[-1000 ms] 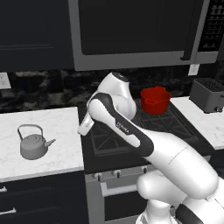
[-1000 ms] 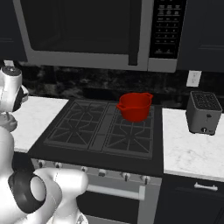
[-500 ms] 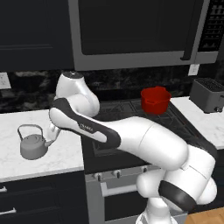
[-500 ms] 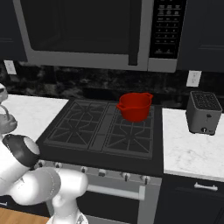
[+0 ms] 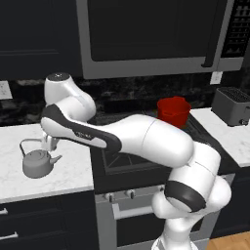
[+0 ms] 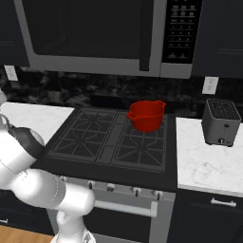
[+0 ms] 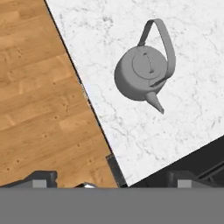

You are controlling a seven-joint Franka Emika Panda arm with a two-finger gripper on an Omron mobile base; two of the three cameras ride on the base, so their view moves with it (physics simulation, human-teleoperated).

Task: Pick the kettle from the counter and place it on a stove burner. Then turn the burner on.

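The kettle (image 5: 38,163) sits on the counter (image 5: 58,178) left of the stove (image 6: 114,142), pot (image 6: 146,115) at its back right.

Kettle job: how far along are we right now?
Nothing is finished yet. The kettle sits on the counter, ungripped. In hand: the arm is swung over that counter, and the hand view looks down on the kettle with the open gripper apart from it. Left: grasp the handle, carry it to a free stove burner beside the red pot, then turn the burner on.
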